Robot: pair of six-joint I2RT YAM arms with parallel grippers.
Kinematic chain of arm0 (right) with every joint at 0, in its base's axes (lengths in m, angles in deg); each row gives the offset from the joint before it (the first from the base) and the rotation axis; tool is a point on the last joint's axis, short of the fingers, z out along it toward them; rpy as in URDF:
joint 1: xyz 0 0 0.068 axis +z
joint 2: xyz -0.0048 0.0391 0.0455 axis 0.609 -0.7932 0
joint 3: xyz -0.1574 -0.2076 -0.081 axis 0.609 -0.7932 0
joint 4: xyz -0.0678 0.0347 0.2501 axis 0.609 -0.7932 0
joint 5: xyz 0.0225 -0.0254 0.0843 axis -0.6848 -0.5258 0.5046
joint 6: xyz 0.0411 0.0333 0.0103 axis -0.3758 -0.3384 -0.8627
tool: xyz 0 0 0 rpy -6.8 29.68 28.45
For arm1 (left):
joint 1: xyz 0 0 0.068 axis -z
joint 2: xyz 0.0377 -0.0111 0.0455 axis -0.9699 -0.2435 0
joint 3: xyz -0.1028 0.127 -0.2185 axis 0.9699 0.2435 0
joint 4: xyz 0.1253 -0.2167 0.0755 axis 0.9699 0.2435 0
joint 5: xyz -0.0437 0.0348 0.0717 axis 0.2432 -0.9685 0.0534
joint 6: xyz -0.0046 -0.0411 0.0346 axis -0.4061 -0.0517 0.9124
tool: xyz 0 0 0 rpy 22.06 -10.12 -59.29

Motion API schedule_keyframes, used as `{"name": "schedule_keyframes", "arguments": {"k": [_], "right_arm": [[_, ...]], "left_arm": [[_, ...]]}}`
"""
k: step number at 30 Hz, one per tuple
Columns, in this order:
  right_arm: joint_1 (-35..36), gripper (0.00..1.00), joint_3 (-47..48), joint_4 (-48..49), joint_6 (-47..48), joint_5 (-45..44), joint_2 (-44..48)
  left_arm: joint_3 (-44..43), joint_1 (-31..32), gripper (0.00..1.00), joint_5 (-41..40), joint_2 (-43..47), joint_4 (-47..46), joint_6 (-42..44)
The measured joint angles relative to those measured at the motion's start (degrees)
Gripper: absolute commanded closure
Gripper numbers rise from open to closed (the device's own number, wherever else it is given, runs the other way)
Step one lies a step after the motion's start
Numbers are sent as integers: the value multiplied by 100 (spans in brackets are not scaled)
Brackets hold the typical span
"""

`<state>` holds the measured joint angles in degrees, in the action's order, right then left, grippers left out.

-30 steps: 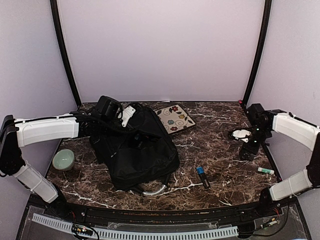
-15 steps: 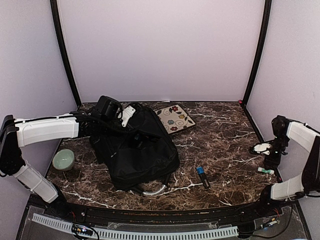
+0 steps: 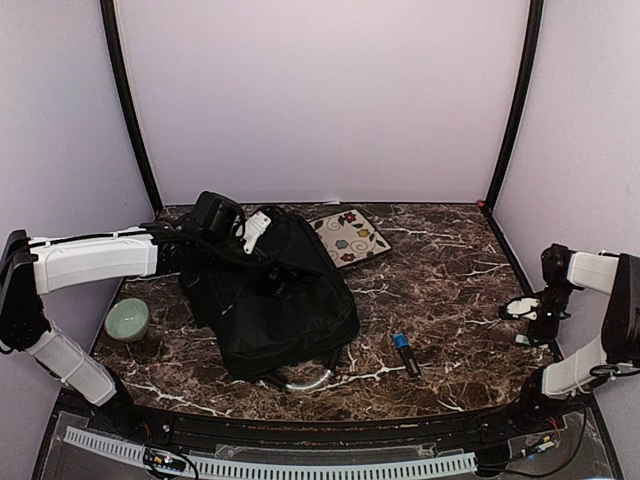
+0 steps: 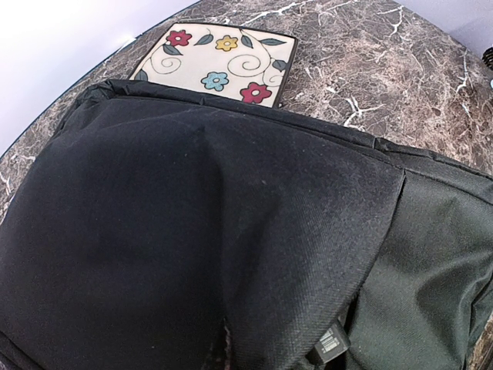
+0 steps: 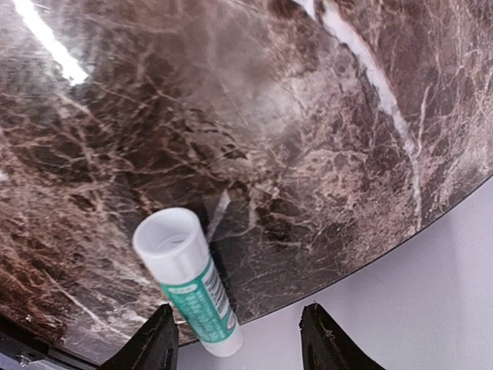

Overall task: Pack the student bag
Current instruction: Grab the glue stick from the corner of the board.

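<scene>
- We see the backpack (image 3: 280,300) lying on the left half of the marble table (image 3: 440,270). Its grey-white handle (image 3: 308,381) curves out at the near edge.
- The left gripper (image 3: 218,222) sits at the backpack's far left corner. Its jaws are clenched, but the fingers are hidden, so we cannot tell whether any fabric is pinched between them.
- From the left wrist, the backpack's black fabric fills nearly the whole view and bulges toward the camera.
- A flowered plate (image 3: 348,236) lies just behind the backpack. In the left wrist view the backpack's edge covers the plate's near side.
- The right gripper (image 3: 535,312) hangs low by the table's right edge, well apart from the backpack.
- Its jaws are released, and the fingertips (image 5: 160,339) stand apart with nothing grasped.
- A white tube (image 5: 189,277) with a green label lies on the marble. One end reaches into the gap, close beside one finger and clear of the other. We cannot tell whether it touches that finger.
- A pale green bowl (image 3: 127,319) sits left of the backpack.
- A dark marker (image 3: 405,354) with a blue band lies between the backpack and the right gripper.
</scene>
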<state>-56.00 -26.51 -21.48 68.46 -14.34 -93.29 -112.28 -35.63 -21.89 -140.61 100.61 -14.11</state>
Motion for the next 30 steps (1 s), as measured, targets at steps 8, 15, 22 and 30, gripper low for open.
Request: {"name": "schedule_keyframes", "arguments": {"k": [8, 15, 22, 30], "right_arm": [[-120, 64, -96, 378, 31, -160, -358], [-136, 81, -127, 400, 55, -258, -396], [46, 87, -153, 337, -103, -197, -302], [1897, 89, 472, -564, -1128, 693, 192]], "left_arm": [[0, 0, 100, 0, 0, 0, 0], [0, 0, 100, 0, 0, 0, 0], [-2, 0, 100, 4, -4, 0, -2], [-28, 0, 100, 24, -35, 4, -4]]}}
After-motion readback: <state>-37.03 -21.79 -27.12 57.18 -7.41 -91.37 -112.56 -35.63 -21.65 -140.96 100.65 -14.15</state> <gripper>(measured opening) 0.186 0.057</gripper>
